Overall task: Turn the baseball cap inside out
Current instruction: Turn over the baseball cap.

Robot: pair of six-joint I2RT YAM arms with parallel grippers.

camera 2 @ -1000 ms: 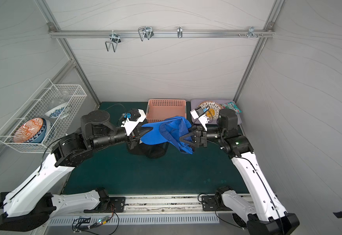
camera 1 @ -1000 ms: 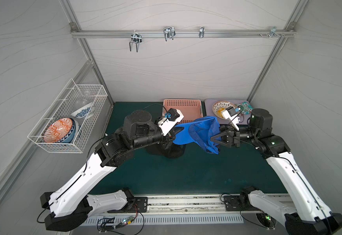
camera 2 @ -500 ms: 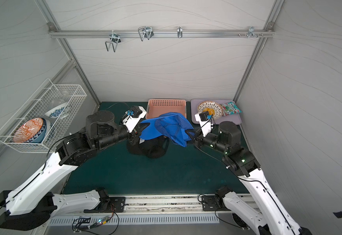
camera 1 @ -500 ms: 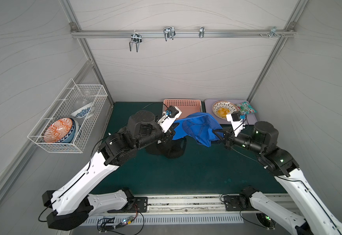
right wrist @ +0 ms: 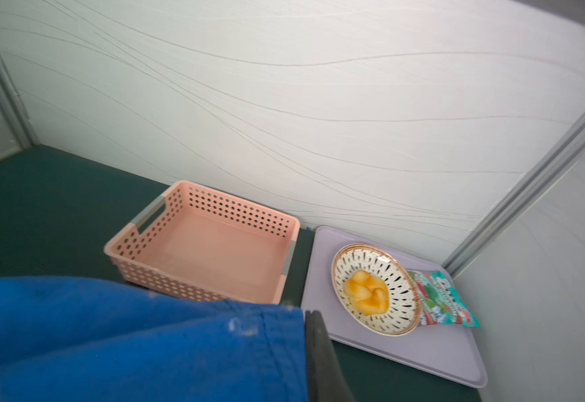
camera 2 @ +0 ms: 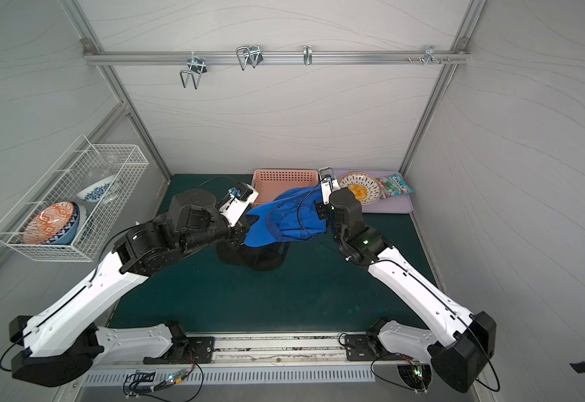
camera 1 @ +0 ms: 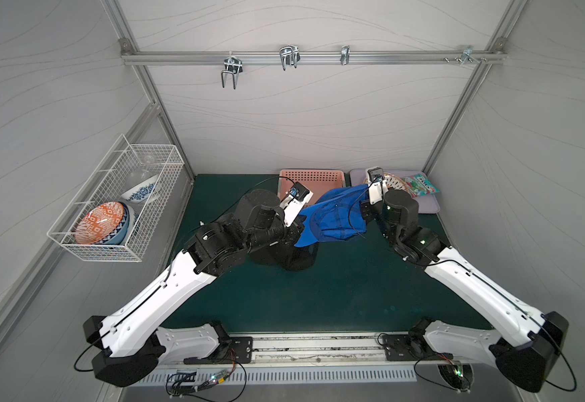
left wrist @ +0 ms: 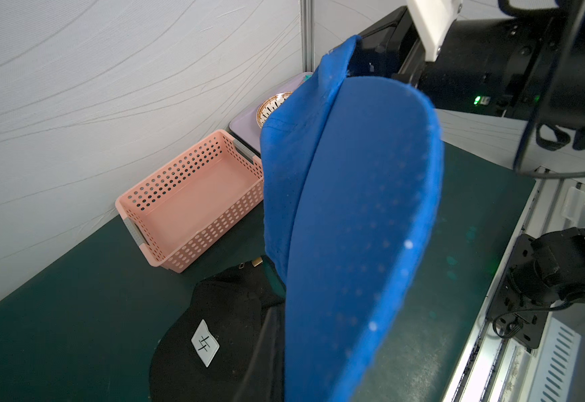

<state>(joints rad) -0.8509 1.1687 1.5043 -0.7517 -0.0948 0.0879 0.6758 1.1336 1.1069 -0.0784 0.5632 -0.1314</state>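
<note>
1. The blue cap (camera 1: 332,219) hangs in the air over the middle of the green table (camera 1: 318,299). It is stretched between the two arms and clear of the black cap (left wrist: 214,330) lying beneath it.
2. The left gripper (camera 1: 296,229) is clenched on the brim at the cap's left end. Holding the stiff part probably anchors the cap while the soft crown is worked.
3. The right gripper (camera 1: 365,209) appears pinched on the crown's far right edge. Cloth runs taut up into it, and in the right wrist view one dark finger (right wrist: 318,348) presses against the blue fabric. This grip would let the rim be peeled back over the crown.
4. Lifting the cap off the table leaves the crown free to sag and fold through.
5. The left fingertips are covered by the brim in both top views.
6. The right gripper's second finger is buried under cloth.
7. Whether lining or outer face now shows is hard to make out.
8. The black cap is half hidden by the left arm.
</note>
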